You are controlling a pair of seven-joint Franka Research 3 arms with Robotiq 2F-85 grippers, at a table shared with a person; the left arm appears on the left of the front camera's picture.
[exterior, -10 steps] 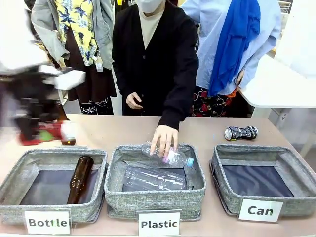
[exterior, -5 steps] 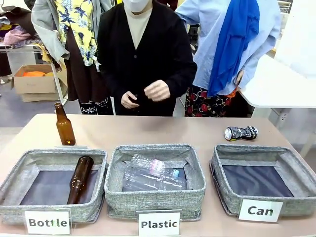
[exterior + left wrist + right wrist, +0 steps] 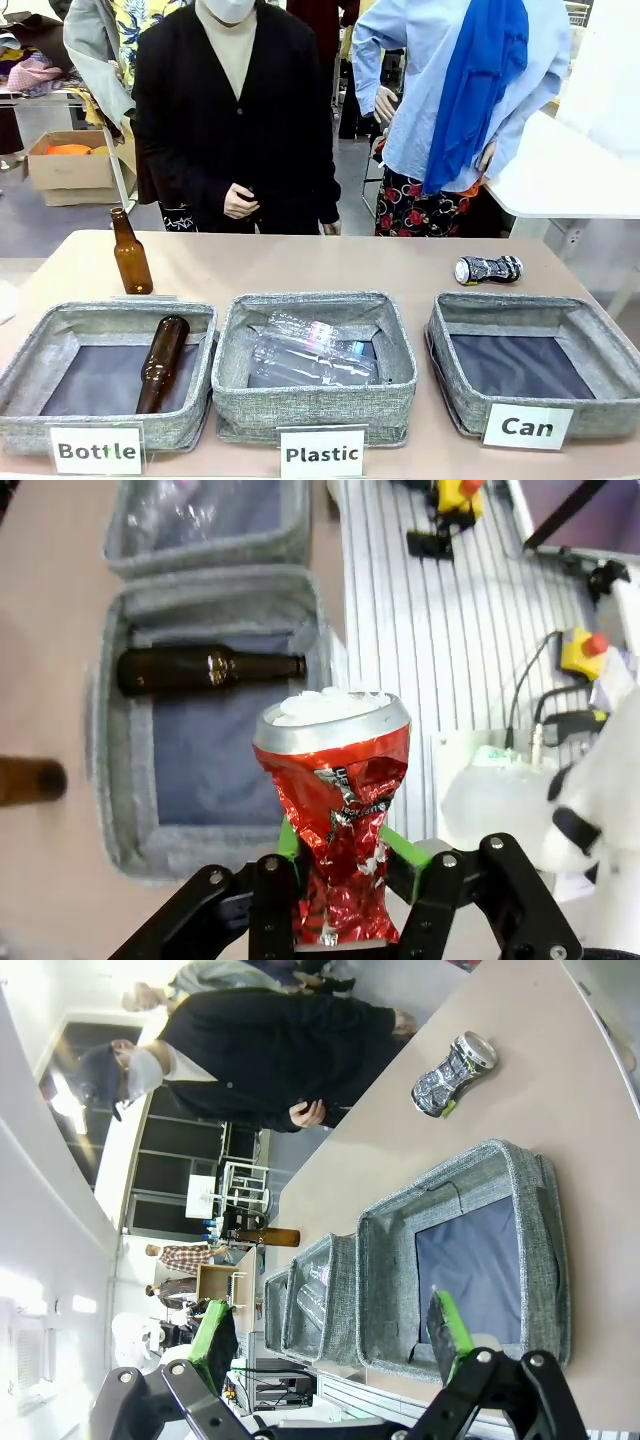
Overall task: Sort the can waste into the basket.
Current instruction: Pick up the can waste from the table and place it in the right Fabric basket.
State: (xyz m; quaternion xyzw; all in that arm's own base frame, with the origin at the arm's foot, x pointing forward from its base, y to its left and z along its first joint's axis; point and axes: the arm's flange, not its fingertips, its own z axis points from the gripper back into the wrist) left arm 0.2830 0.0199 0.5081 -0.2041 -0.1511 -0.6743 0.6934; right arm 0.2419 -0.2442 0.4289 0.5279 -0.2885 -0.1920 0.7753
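Observation:
My left gripper (image 3: 345,848) is shut on a crushed shiny red can (image 3: 335,780), held on its side above the table's near edge beside the Bottle basket (image 3: 200,592). A dented black-and-white can (image 3: 488,269) lies on its side at the far right of the table, just behind the grey Can basket (image 3: 510,303), whose dark lining is bare. In the right wrist view that can (image 3: 452,1073) lies beyond the same basket (image 3: 548,1260), and my right gripper (image 3: 330,1340) stands open with nothing between its green pads.
The Plastic basket (image 3: 315,403) holds clear plastic bottles (image 3: 310,352). A brown bottle (image 3: 160,362) lies in the Bottle basket (image 3: 30,350), and another brown bottle (image 3: 130,254) stands behind it. A person (image 3: 235,120) stands at the far edge with hands close to the body.
My left arm, blurred at the left with the red can, has left the front view. The person dropped a clear bottle into the Plastic basket, drew the hand back and stepped left.

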